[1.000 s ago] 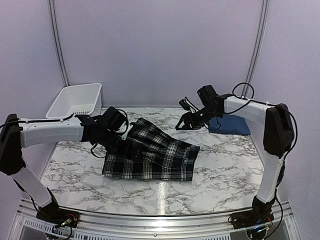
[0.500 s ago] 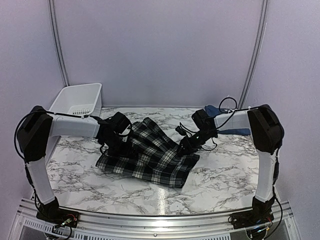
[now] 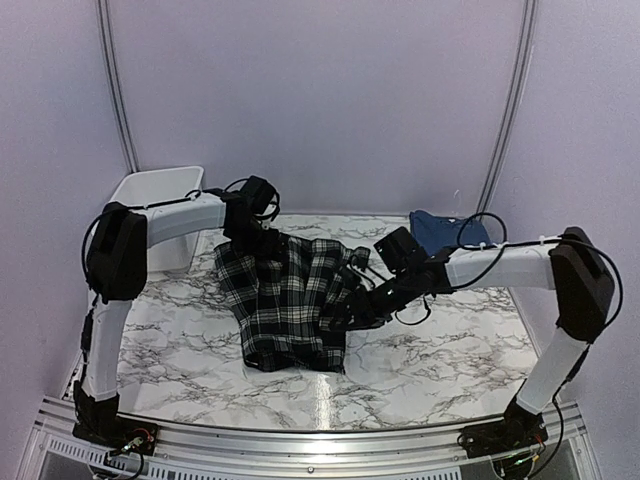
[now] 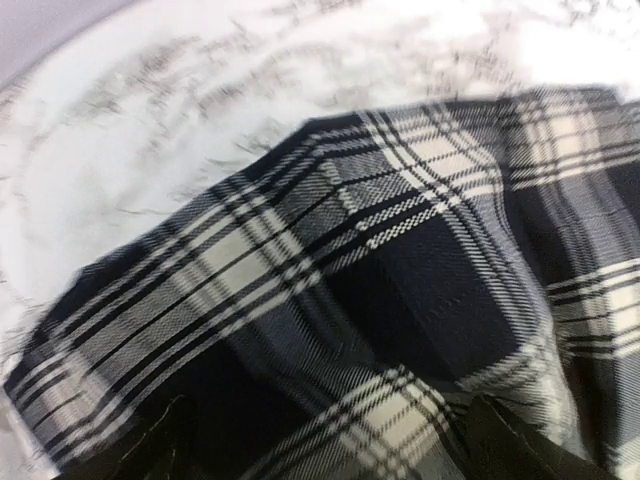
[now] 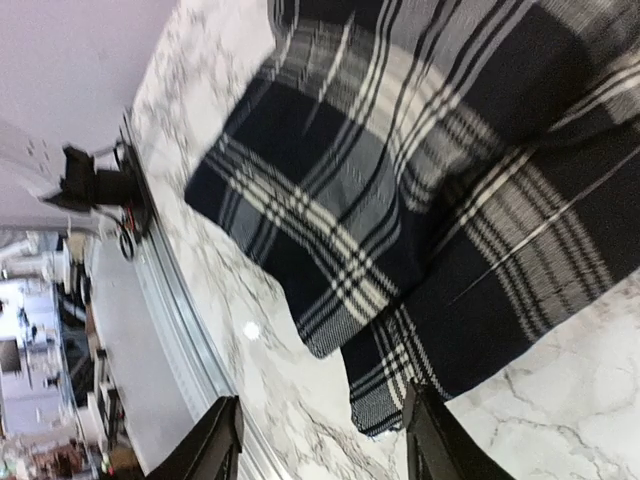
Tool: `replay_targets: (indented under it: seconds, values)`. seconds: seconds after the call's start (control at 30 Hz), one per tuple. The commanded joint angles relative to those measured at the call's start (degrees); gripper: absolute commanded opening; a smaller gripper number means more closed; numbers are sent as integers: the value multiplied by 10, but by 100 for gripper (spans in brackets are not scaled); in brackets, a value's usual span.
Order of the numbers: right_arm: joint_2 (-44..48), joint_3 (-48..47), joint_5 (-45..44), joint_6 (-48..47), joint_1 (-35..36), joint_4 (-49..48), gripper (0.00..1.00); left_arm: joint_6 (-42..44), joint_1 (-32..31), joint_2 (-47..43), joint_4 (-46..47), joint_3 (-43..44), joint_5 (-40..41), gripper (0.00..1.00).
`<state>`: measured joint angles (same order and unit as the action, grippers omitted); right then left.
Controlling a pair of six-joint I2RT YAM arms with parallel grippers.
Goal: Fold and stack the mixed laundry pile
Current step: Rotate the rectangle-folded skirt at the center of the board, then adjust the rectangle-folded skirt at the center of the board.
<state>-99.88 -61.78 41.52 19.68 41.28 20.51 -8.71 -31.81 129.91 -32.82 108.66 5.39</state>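
Our left gripper has its jaws spread wide over the plaid garment, a soft woven black-and-white check that we see rumpled in loose folds on the veined marble table. Our right gripper is part-way open at the garment's hemmed corner and clamps nothing. The navy t-shirt lies folded flat at the far right.

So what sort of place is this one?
Probably a lab test booth: plain pale walls close around a marble-patterned table, and the left arm and right arm are bolted to a metal rail at its near edge.
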Motion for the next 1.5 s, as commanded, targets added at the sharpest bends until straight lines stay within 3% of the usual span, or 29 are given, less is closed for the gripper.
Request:
replay_targets:
  seconds: [0.0, 0.13, 0.27, 0.47, 0.7, 0.93, 1.13, 1.3, 1.37, 1.47]
  values:
    - [77, 67, -25, 122, -35, -144, 51, -39, 3, -124, -32, -24, 7, 99]
    - [107, 159, -20, 232, -81, -265, 50, -96, -12, -233, -28, -123, -79, 99]
    - [82, 176, -29, 271, -83, -277, 49, -169, -90, -290, -33, -206, -57, 99]
    - [40, 179, -39, 301, -75, -300, 49, -297, -195, -280, -32, -259, -33, 96]
    - [-19, 172, -61, 317, -52, -308, 50, -347, -265, -206, -42, -220, -23, 83]
    - [-61, 173, -77, 356, -50, -377, 48, -349, -268, -126, -96, -147, 29, 80]
    - [-97, 153, -77, 360, -46, -383, 45, -344, -267, -44, -133, -78, 49, 71]
    - [-103, 153, -80, 360, -38, -373, 43, -346, -266, -29, -155, -70, 70, 64]
    - [-104, 158, -78, 360, -33, -372, 42, -347, -264, -34, -156, -71, 76, 56]
    - [-103, 168, -72, 360, -31, -380, 39, -345, -259, -40, -155, -69, 76, 33]
